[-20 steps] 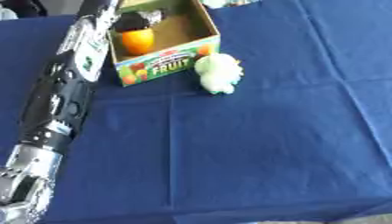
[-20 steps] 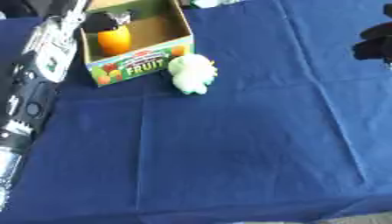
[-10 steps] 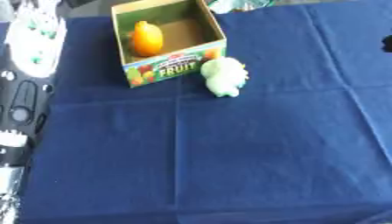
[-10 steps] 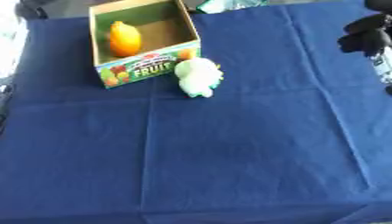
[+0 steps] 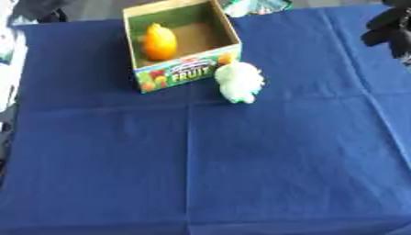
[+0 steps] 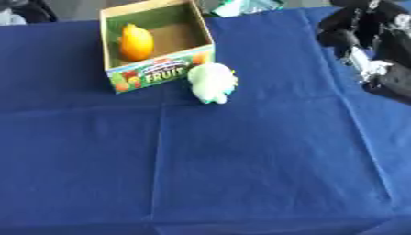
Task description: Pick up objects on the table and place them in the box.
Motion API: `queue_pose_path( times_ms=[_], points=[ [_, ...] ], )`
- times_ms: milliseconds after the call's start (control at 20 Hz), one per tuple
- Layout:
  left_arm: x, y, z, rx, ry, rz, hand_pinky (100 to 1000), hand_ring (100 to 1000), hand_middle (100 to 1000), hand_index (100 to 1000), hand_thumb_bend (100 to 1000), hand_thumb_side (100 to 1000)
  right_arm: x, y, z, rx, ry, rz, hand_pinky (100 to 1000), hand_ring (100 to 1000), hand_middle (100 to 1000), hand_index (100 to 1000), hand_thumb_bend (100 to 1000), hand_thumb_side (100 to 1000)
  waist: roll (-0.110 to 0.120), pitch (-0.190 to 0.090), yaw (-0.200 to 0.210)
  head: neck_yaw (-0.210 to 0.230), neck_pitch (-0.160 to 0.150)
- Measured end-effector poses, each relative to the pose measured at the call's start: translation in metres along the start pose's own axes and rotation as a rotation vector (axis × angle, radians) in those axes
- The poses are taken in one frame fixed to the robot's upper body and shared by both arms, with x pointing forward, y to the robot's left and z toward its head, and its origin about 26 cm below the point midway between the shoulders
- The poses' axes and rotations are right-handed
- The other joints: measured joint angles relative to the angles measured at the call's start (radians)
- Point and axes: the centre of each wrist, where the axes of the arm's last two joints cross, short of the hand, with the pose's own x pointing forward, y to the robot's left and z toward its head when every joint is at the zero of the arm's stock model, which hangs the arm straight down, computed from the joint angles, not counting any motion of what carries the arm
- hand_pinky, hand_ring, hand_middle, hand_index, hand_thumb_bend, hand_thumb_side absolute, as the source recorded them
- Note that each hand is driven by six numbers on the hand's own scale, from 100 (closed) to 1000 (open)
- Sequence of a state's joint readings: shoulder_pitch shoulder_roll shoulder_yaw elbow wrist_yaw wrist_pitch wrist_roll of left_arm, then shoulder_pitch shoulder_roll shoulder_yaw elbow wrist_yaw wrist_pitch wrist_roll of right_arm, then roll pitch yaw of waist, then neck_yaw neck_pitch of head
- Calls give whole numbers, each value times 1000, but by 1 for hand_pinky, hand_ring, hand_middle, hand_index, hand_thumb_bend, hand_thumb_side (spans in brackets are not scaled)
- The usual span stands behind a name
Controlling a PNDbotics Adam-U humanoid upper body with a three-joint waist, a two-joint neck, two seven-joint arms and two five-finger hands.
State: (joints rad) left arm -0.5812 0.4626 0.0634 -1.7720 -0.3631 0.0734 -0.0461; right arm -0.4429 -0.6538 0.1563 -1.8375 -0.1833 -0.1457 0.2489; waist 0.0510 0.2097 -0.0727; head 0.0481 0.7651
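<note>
The box (image 6: 154, 69) sits at 11 o'clock on the blue cloth (image 6: 241, 160), already holding 1 orange fruit (image 6: 135, 42); its front reads "FRUIT". Just at its 4 o'clock corner lies 1 pale green soft toy (image 6: 212, 82), not yet boxed. At 2 o'clock the right hand (image 6: 357, 27) hovers, fingers curled, holding nothing, probably approaching the toy.

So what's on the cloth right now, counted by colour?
Orange fruit, inside the box: 1
Pale green soft toy, on the cloth beside the box: 1
Cardboard fruit box: 1
Total: 3
</note>
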Motion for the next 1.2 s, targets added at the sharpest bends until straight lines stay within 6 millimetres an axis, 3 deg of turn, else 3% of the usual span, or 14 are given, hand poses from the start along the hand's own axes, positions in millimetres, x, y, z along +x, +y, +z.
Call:
queue_pose_path(
  times_ms=[100, 550, 850, 1200],
  points=[
    [-1, 0, 12, -9, 14, 23, 699, 680, 733, 817, 488, 631, -3, 1, -6, 46, -2, 28, 725, 722, 702, 896, 100, 394, 2, 0, 12, -9, 0],
    [-7, -6, 51, 12, 63, 206, 651, 634, 699, 802, 455, 615, -25, 9, -29, 232, 2, 126, 807, 833, 782, 914, 324, 370, 7, -1, 50, -41, 0],
    [-7, -9, 61, 37, 87, 272, 644, 627, 693, 801, 450, 617, -45, 20, -43, 328, 17, 198, 884, 903, 843, 941, 533, 365, 10, -1, 63, -51, 0],
    [-7, -13, 67, 44, 106, 311, 641, 623, 689, 799, 446, 617, -67, 28, -54, 380, 59, 278, 889, 900, 833, 933, 582, 355, 13, -1, 70, -60, 0]
  ],
)
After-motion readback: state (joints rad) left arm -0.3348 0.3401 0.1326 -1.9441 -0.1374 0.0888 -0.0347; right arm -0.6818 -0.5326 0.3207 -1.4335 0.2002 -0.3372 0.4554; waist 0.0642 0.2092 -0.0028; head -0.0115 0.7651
